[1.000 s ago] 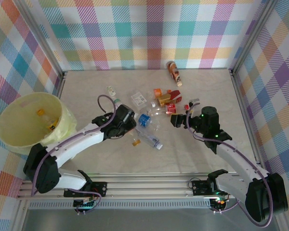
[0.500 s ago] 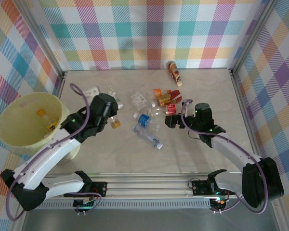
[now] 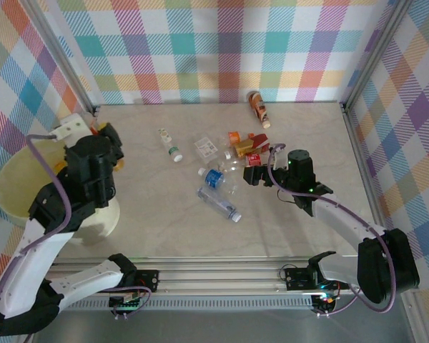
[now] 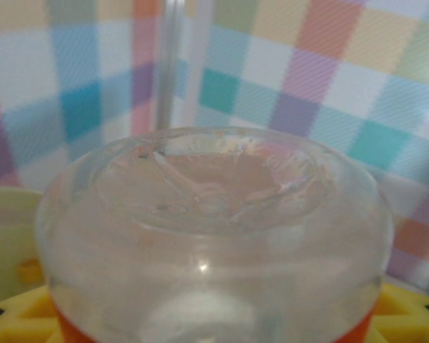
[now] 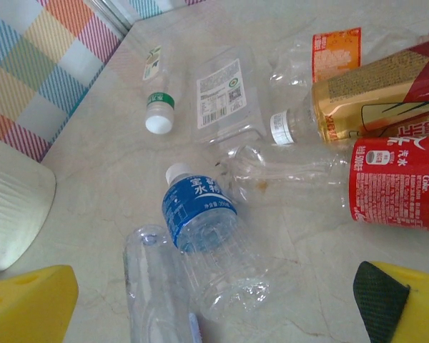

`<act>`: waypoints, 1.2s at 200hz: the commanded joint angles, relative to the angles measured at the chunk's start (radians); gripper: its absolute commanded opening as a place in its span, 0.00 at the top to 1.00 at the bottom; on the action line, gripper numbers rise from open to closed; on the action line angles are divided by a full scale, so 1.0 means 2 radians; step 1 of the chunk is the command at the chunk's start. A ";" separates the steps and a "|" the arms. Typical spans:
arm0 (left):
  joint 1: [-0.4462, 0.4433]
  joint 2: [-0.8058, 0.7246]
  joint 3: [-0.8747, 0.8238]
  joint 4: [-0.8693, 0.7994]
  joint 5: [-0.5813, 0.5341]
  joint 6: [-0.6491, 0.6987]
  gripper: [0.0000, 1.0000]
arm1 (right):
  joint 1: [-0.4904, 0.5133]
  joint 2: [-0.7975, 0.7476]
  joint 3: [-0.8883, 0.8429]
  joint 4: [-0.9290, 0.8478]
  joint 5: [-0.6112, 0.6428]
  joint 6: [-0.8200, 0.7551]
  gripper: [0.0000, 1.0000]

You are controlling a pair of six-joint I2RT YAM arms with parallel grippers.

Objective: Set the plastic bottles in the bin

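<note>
Bottle clamped in left claw at bin rim; right claw apart, blue-label bottle just ahead.

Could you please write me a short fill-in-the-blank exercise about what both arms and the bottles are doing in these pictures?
1. The jaws of the left arm are shut on a clear bottle with an ___ label, at the rim of the bin.
2. The jaws of the right arm stand ___ above the pile of bottles on the table.
3. The blue-labelled bottle has a ___ cap.

Missing words: orange; open; white.
</note>
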 commanded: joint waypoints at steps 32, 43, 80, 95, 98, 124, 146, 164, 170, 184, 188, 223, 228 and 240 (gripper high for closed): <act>0.071 0.015 0.050 -0.014 -0.089 0.106 0.52 | 0.004 0.005 0.020 0.020 -0.004 0.011 0.00; 0.092 0.029 0.054 -0.025 -0.091 0.113 0.53 | 0.003 0.004 0.020 0.019 -0.004 0.013 0.00; 0.183 0.035 0.046 -0.051 -0.044 0.097 0.53 | 0.003 -0.003 0.019 0.007 -0.001 0.010 0.00; 0.223 0.028 0.039 -0.074 -0.016 0.085 0.53 | 0.004 -0.007 0.016 0.005 0.002 0.006 0.00; 0.230 0.026 0.036 -0.076 -0.010 0.085 0.53 | 0.004 -0.008 0.015 0.004 0.002 0.007 0.00; 0.282 0.010 0.000 -0.111 0.025 0.083 0.51 | 0.003 -0.013 0.009 0.003 0.005 0.002 0.00; 0.334 0.000 -0.029 -0.128 0.078 0.073 0.50 | 0.004 -0.012 0.007 0.008 0.003 -0.002 0.00; 0.378 0.001 -0.042 -0.133 0.150 0.062 0.50 | 0.004 -0.007 0.012 0.005 -0.002 -0.005 0.00; 0.389 0.006 -0.046 -0.135 0.173 0.060 0.49 | 0.004 -0.005 0.015 0.004 -0.003 -0.005 0.00; 0.413 0.021 -0.049 -0.140 0.220 0.057 0.50 | 0.003 -0.003 0.018 0.001 -0.004 -0.006 0.00; 0.420 0.026 -0.050 -0.141 0.234 0.057 0.50 | 0.003 -0.003 0.018 0.000 -0.005 -0.006 0.00; 0.457 0.051 -0.059 -0.127 0.353 0.062 0.48 | 0.003 -0.004 0.016 -0.004 -0.004 -0.011 0.00; 0.457 0.051 -0.063 -0.123 0.359 0.063 0.47 | 0.003 -0.004 0.016 -0.006 -0.003 -0.011 0.00; 0.458 0.050 -0.075 -0.116 0.371 0.064 0.45 | 0.003 -0.004 0.015 -0.008 -0.002 -0.012 0.00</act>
